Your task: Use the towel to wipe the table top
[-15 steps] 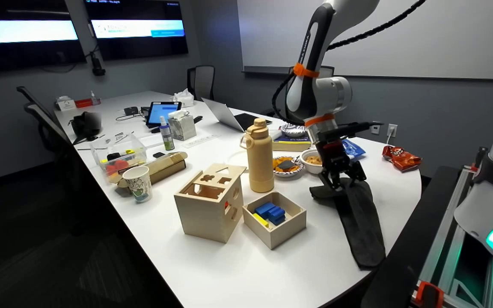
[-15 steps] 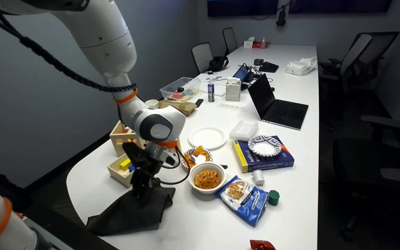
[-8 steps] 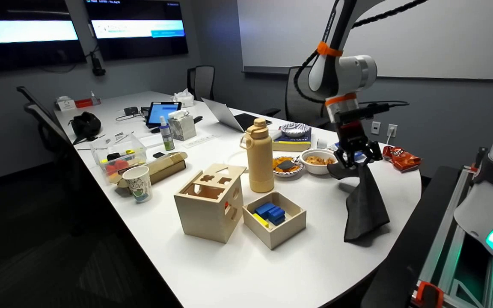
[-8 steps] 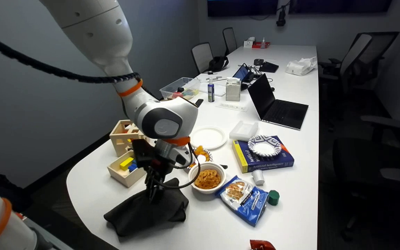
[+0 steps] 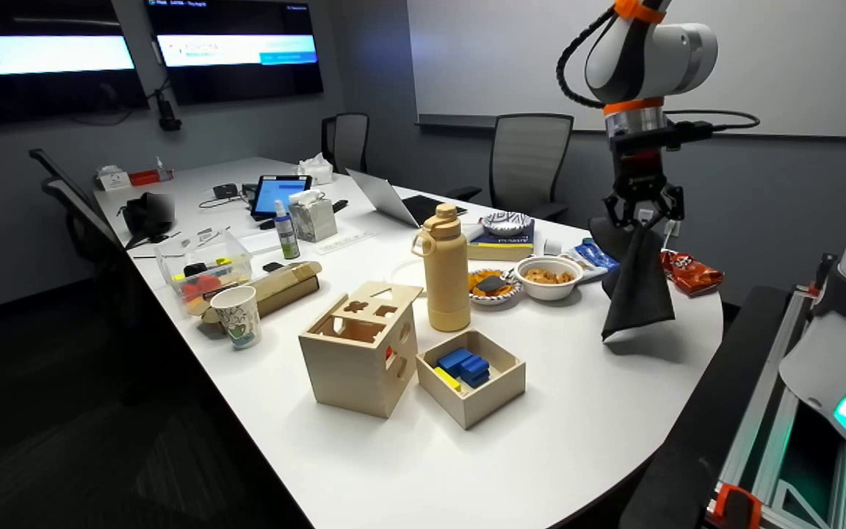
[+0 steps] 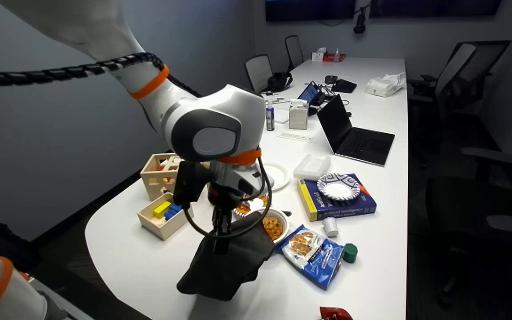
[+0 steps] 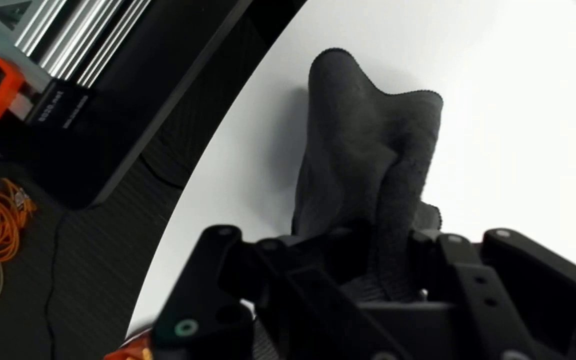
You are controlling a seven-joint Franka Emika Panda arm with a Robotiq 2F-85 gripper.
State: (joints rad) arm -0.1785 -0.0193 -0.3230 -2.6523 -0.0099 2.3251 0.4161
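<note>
A dark grey towel [image 5: 640,286] hangs in folds from my gripper [image 5: 644,219] over the white table top [image 5: 540,463]. My gripper is shut on the towel's middle, with cloth bunched between the fingers. In an exterior view, the towel's lower edge is above the table with a shadow under it. In an exterior view, the towel [image 6: 227,269] overlaps the bowl's near side behind it. In the wrist view, the towel [image 7: 358,145] extends up from the gripper [image 7: 393,240] toward the table's curved edge. The fingertips are partly hidden by cloth and shadow.
A white bowl of pretzels [image 5: 549,279], a blue snack bag [image 6: 311,255] and a red bag [image 5: 689,273] are near the towel. A tan bottle [image 5: 446,268], a wooden shape box [image 5: 360,349] and a wooden tray [image 5: 471,378] with blocks stand on the table.
My gripper has risen and moved to the right in both exterior views. The towel, spread on the table a second ago, is lifted with it and hangs bunched.
</note>
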